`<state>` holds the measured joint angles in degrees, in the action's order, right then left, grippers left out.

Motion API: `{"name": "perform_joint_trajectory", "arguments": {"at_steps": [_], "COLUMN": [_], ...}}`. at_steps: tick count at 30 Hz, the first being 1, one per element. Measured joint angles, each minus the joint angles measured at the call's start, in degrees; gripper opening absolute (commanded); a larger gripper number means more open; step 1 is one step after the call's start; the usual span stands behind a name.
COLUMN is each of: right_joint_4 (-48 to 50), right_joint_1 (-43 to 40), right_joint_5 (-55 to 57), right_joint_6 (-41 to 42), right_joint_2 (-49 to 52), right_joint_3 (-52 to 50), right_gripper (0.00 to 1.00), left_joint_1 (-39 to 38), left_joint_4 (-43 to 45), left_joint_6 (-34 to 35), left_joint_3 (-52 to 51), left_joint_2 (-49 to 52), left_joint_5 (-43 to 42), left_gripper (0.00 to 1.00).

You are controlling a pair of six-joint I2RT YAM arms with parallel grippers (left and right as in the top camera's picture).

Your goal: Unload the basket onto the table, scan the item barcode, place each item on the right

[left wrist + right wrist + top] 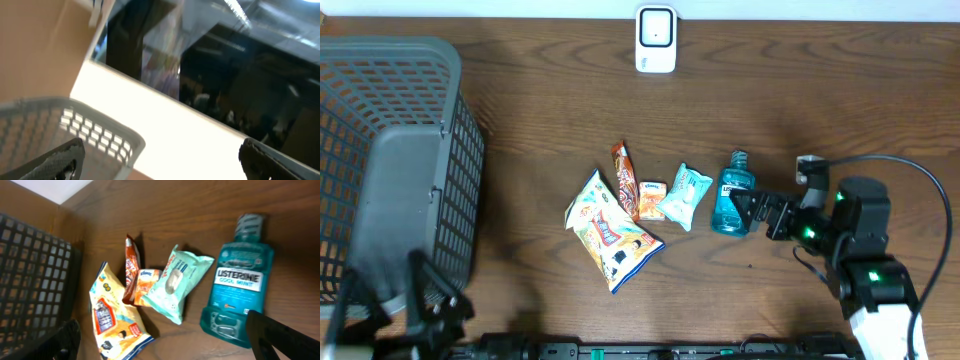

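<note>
My right pincer (758,212) gapes wide, empty, beside the bottle (731,195).
Nothing lifted yet; scanner (656,40) well apart, so I judge 0 scans done.

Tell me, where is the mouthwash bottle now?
In the overhead view the bottle lies flat right of centre, between the wipes pack and the open right gripper.

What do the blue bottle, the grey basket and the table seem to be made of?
Mouthwash bottle: likely see-through plastic, glossy; the teal colour shows all around the label. Basket: probably moulded grey plastic, matte, with an open grid wall. Table: dark brown wood or wood-look laminate; grain lines show, I cannot tell which.
</note>
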<state>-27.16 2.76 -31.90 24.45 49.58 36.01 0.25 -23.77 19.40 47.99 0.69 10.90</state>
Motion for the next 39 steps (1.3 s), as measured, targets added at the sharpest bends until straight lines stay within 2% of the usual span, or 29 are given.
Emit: {"name": "perform_joint_trajectory", "arguments": {"at_steps": [6, 10, 16, 21, 29, 35, 39], "right_joint_4": [-2.32, -8.61, -15.5, -17.97, -21.35, -20.85, -21.51], "right_joint_1": [2.86, 9.01, 19.23, 23.32, 23.89, 23.89, 23.89], "right_joint_5": [2.1, 12.37, 31.69, 41.46, 46.18, 46.64, 46.8], "right_joint_6": [0.42, 2.36, 7.23, 9.88, 13.18, 13.79, 13.88], "right_joint_2": [6.38, 10.08, 18.78, 30.95, 50.82, 55.95, 57.59], "right_joint_3": [0.72, 3.98, 15.06, 23.52, 30.56, 30.6, 30.75], "right_gripper": [0.98, 0.96, 0.92, 0.79, 0.78, 0.8, 0.77], "left_joint_1": [0.0, 0.0, 0.0, -0.07, -0.07, -0.07, -0.07], "left_joint_4": [5.97, 9.92, 10.34, 10.47, 10.56, 10.51, 10.05], "left_joint_6": [2.71, 3.26, 3.34, 3.34, 3.34, 3.32, 3.32], "left_joint_3": [-10.38, -15.45, -18.45, -19.67, -23.08, -24.9, -25.18], "left_joint_2": [0.0, 0.0, 0.0, 0.0, -0.07, -0.07, -0.07], "left_joint_5": [-0.02, -1.03, -4.94, -7.39, -8.52, -8.92, -8.9], "left_gripper": [0.98, 0.98, 0.98, 0.98, 0.98, 0.98, 0.98]}}
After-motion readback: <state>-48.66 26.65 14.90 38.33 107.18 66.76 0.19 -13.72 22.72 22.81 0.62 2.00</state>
